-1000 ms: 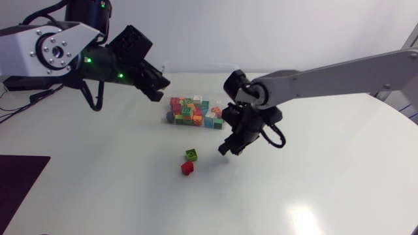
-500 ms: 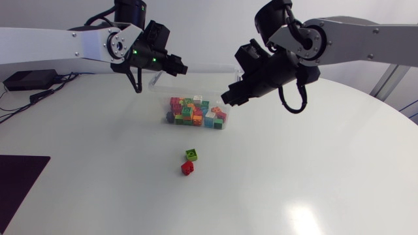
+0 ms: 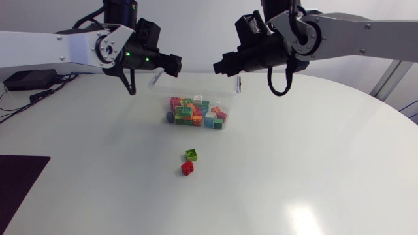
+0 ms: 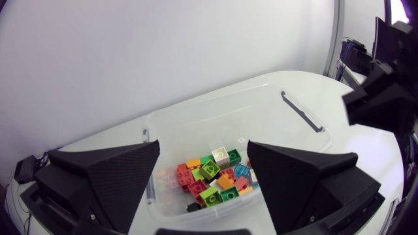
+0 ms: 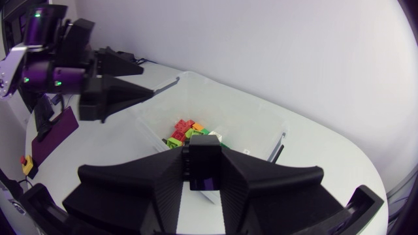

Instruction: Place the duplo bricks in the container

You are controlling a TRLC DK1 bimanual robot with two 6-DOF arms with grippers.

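White and round, the tabletop carries two strays closest to me: a small red plastic duplo brick and, just behind it and apart from it, a small green plastic duplo brick with a stud ring facing up. Both lie askew to each other. I'd worry that broad wedge fingers coming down for one will knock the other away, or pinch across a corner so that the brick squirts out. Further back stands the clear thin-walled rectangular plastic container, with a heap of mixed-coloured bricks crowding the end nearer me and the far end bare. It looks light, so a finger catching its rim could shove the whole tub. A brick let go from high up might also bounce off the heap and over the low wall. Beyond, over the far rim, hang the left gripper, fingers spread wide with nothing between them, and the right gripper, fingers closed on a dark brick. They are near enough that both arms going for one brick could collide.
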